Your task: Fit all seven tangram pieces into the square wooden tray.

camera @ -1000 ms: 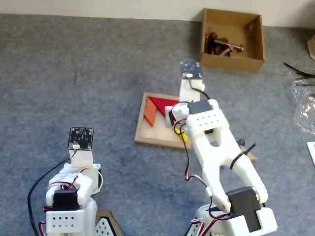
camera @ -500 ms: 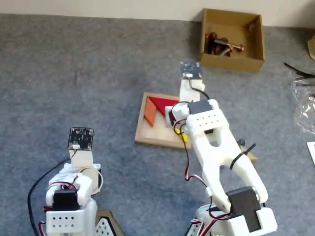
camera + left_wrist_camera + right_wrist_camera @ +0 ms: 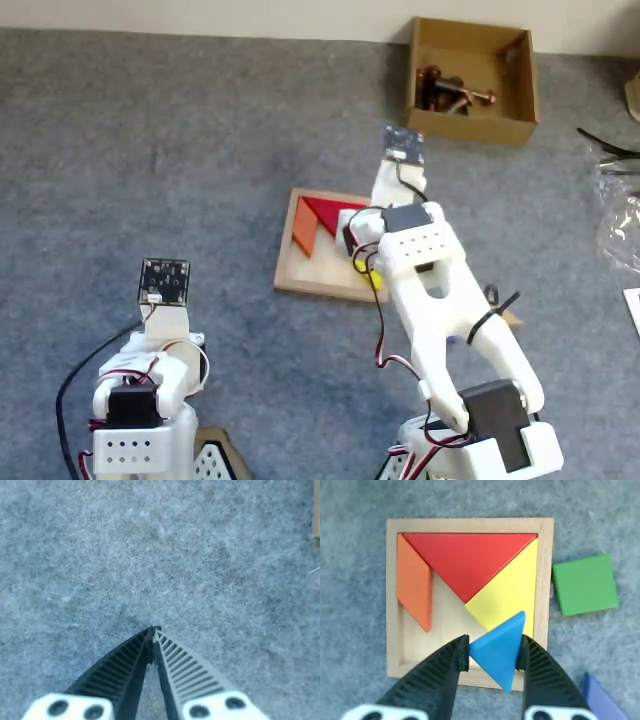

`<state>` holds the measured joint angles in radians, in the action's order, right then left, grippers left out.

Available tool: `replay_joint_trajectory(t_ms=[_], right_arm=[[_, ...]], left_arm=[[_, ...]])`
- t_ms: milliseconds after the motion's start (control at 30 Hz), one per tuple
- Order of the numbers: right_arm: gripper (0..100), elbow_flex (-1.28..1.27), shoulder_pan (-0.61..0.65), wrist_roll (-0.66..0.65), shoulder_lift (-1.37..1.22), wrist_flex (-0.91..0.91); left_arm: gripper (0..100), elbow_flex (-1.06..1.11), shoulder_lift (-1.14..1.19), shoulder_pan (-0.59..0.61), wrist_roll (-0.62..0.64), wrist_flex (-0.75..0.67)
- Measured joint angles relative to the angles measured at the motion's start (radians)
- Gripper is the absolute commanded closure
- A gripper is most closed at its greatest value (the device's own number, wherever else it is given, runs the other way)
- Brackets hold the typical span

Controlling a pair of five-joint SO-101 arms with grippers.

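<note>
1. Since a second ago, the right arm's wrist (image 3: 404,146) has swung a little sideways above the far rim of the square wooden tray (image 3: 300,285); the left arm (image 3: 150,380) has kept still.
2. Grey carpet (image 3: 150,150) covers the whole work surface, and a pale strip runs along its far edge beyond the tray.
3. Past the tray's far side stands an open cardboard box (image 3: 470,128) with copper-coloured items inside.
4. The right gripper (image 3: 493,652) clamps the blue triangle (image 3: 500,642) between both fingers, over the tray corner closest to a dark blue piece (image 3: 600,697) that lies on the carpet outside the tray.
5. The blue triangle's long edge runs roughly along the tray wall (image 3: 545,580) that faces the green square (image 3: 584,584), slightly tilted. Its square corner points across the bare tray floor toward the orange parallelogram (image 3: 415,587).
6. Whether the blue triangle touches the tray floor or hangs above it, I cannot tell.
7. Inside the tray, the red triangle (image 3: 470,560) has its long edge along one wall and its tip at the tray's centre. The yellow triangle (image 3: 507,602) lies likewise against the wall facing the green square.
8. The orange parallelogram lies lengthwise along the opposite wall.
9. The green square rests on the carpet just beside the tray's rim, a little askew.
10. The left gripper (image 3: 152,630) is closed on nothing, tips together above the carpet, well apart from the tray.
</note>
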<state>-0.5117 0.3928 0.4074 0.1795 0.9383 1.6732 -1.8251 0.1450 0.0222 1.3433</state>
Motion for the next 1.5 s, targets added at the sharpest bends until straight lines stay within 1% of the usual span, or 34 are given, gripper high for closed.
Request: replay_joint_trajectory(t_ms=[300, 367, 433, 533, 633, 833, 933, 1167, 1367, 1500], right_arm=[[86.1, -0.018, 0.000, 0.235, 0.000, -0.006], [86.1, -0.051, 0.000, 0.245, 0.000, -0.041], [86.1, -0.086, 0.000, 0.213, 0.000, -0.101], [86.1, -0.147, -0.002, 0.071, 0.000, -0.193], [86.1, -0.195, -0.002, -0.138, 0.000, -0.253], [86.1, -0.210, -0.002, -0.568, 0.000, -0.270], [86.1, -0.210, -0.002, -0.758, 0.000, -0.270], [86.1, -0.210, -0.002, -1.103, 0.000, -0.270], [86.1, -0.210, -0.002, -1.432, 0.000, -0.270], [86.1, -0.210, -0.002, -1.596, 0.000, -0.270]], left_arm=[[99, 0.000, 0.000, 0.000, 0.000, 0.000], [99, 0.000, 0.000, 0.000, 0.000, 0.000], [99, 0.000, 0.000, 0.000, 0.000, 0.000], [99, 0.000, 0.000, 0.000, 0.000, 0.000], [99, 0.000, 0.000, 0.000, 0.000, 0.000], [99, 0.000, 0.000, 0.000, 0.000, 0.000], [99, 0.000, 0.000, 0.000, 0.000, 0.000], [99, 0.000, 0.000, 0.000, 0.000, 0.000], [99, 0.000, 0.000, 0.000, 0.000, 0.000], [99, 0.000, 0.000, 0.000, 0.000, 0.000]])
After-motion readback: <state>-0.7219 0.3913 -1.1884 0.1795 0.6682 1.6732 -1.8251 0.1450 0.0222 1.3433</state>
